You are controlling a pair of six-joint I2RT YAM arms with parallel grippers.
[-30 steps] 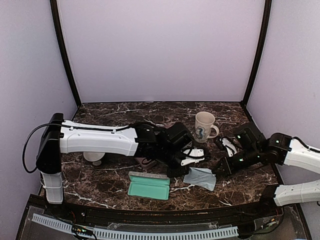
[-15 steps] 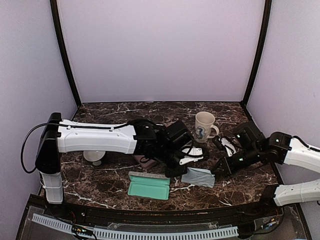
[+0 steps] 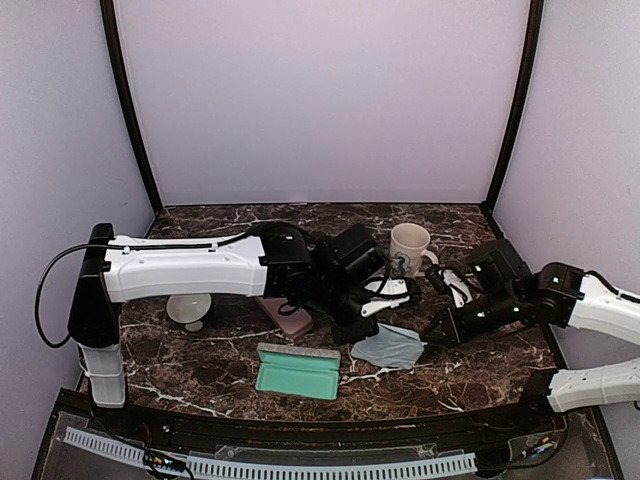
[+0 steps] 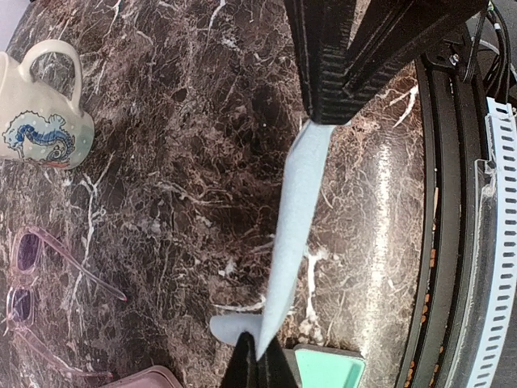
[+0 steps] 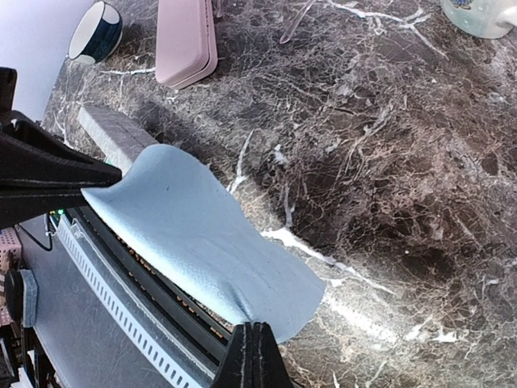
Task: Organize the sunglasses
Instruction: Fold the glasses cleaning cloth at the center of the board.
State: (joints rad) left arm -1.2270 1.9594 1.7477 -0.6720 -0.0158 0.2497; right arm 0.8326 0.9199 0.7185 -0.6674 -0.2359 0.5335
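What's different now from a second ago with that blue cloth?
The left gripper and right gripper kept pinching the light blue cloth and shifted it slightly leftward, which uncovered more of the oblong pink case. The mint-green open case and cream seahorse mug stayed put.

You're looking at a dk brown marble table (image 3: 200, 370) w/ white veining. The cloth (image 3: 388, 347) is plain lt blue, no print. The mug (image 3: 408, 250) is cream w/ a blue seahorse pic & a bit of orange under it. Your sunglasses (image 4: 26, 252) have a translucent pink frame w/ purplish lenses. One case (image 3: 287, 316) is dusty pink, the open case (image 3: 297, 376) mint green w/ a grey edge. The bowl (image 5: 95, 32) is dk blue outside, white inside. Walls (image 3: 320, 100) are pale lilac
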